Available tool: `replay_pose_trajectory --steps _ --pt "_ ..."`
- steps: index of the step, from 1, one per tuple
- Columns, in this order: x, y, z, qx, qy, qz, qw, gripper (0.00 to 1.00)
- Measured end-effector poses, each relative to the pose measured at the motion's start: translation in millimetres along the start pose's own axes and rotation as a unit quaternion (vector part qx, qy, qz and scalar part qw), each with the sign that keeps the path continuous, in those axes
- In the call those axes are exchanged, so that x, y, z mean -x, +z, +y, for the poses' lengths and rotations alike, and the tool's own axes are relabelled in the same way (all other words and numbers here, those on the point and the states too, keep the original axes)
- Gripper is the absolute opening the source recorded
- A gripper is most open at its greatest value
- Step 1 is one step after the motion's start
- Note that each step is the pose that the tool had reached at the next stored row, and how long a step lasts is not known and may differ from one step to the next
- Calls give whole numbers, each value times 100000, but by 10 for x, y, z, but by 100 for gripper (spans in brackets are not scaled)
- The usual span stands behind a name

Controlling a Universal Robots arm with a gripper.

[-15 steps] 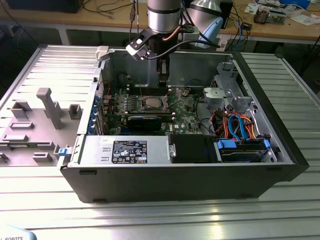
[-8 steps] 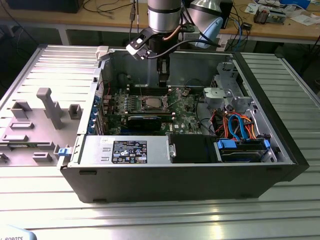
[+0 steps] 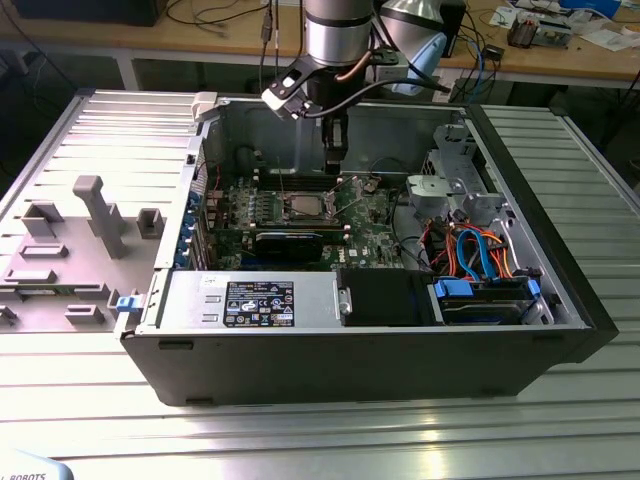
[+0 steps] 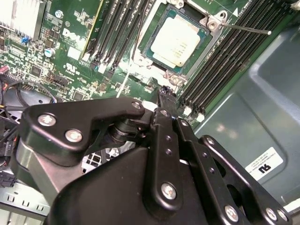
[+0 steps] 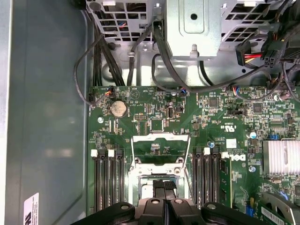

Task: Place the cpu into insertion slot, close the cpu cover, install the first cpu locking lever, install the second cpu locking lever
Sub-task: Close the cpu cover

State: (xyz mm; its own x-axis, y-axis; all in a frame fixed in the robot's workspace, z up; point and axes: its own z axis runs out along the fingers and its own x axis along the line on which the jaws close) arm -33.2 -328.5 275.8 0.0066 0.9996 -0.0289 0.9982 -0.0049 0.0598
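The cpu [image 4: 177,41] sits in the slot [image 4: 212,39]. We see the cover [image 5: 161,137] open beside it, and the gripper [image 5: 164,183] narrow and empty near the slot.

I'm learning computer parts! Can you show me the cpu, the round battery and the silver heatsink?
cpu [image 4: 177,43]: second wrist view, middle of its metal top.
battery [image 5: 118,108]: first wrist view, centre of its round face.
heatsink [image 5: 281,157]: first wrist view, middle of its fins.

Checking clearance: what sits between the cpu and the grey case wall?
Long black memory slots lie between cpu and case wall, in the second wrist view.
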Motion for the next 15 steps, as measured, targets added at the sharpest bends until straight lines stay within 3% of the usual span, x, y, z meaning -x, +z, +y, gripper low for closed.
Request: replay_pose_trajectory --steps 9,15 --pt "0 0 5 0 -3 0 100000 11" --pt "0 3 49 1 -1 -8 100000 11"
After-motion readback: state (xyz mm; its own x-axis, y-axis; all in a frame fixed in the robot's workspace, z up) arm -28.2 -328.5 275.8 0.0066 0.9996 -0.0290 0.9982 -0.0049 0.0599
